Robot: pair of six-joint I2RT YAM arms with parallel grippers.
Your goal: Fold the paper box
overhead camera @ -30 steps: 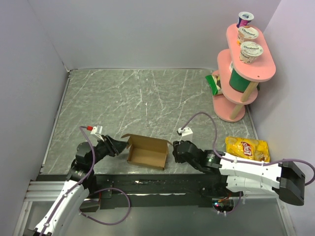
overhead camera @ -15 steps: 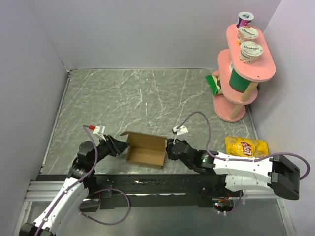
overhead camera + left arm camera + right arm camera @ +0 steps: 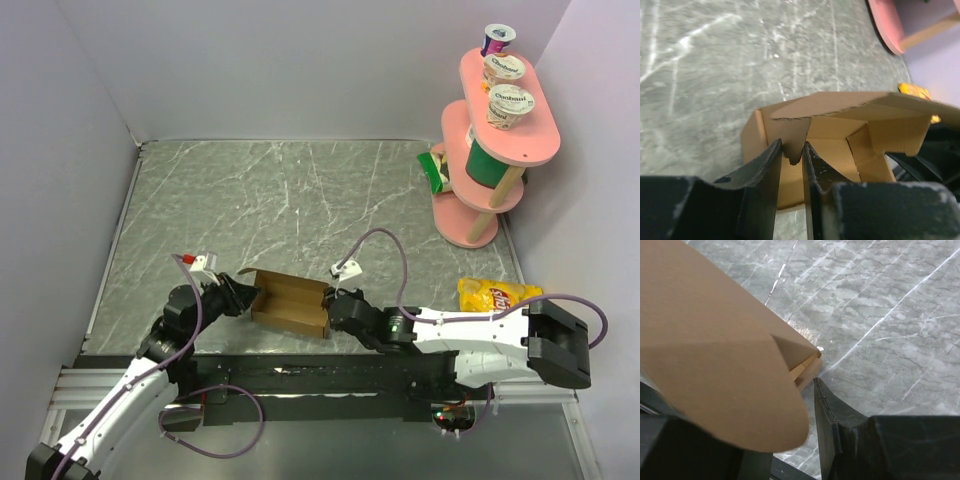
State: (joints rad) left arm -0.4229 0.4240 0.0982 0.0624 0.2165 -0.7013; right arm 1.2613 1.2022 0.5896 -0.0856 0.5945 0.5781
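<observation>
The paper box is brown cardboard, half folded with its walls up, near the front edge of the marble table. My left gripper is at the box's left end. In the left wrist view the box is open towards me and my left gripper is shut on a pointed flap that hangs between its fingers. My right gripper presses against the box's right end. In the right wrist view a wide rounded flap of the box covers the left finger; the right gripper is part shut, with table showing beside its right finger.
A pink three-tier stand holding yogurt cups is at the back right, with a green packet by its foot. A yellow chips bag lies just behind the right arm. Grey walls enclose the table on three sides.
The right arm has stretched to the left and the box has shifted left with it. The left gripper's jaws have narrowed onto the box's flap.
</observation>
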